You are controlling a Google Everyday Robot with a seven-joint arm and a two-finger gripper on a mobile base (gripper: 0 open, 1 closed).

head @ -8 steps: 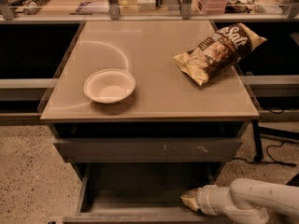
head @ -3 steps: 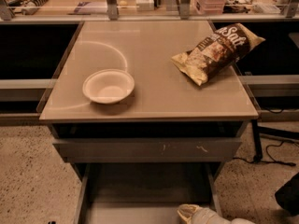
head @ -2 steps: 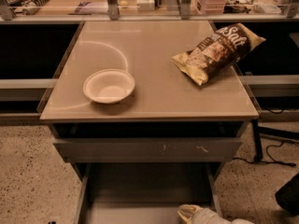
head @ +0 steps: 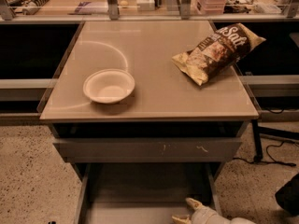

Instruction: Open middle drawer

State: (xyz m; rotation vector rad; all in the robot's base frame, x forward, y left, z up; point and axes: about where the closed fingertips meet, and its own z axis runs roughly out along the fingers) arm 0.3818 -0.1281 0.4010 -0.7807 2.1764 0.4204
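The middle drawer (head: 145, 190) stands pulled out below the tabletop, toward the camera. Its shallow grey tray is in view; its front panel is cut off by the bottom edge of the camera view. My gripper (head: 188, 211) is pale and sits at the bottom edge, over the front right part of the open tray. The arm behind it runs off to the lower right. Above the open drawer is a wider grey front with pale scratch marks (head: 147, 149), which is closed.
On the tan tabletop (head: 154, 50) a white bowl (head: 109, 85) sits at the front left and a brown chip bag (head: 217, 50) at the back right. A dark object (head: 289, 195) and cables (head: 275, 148) lie on the speckled floor to the right.
The middle drawer has slid further out toward the camera. My gripper and arm have dropped lower in the view and shifted slightly left. Bowl and bag have not moved.
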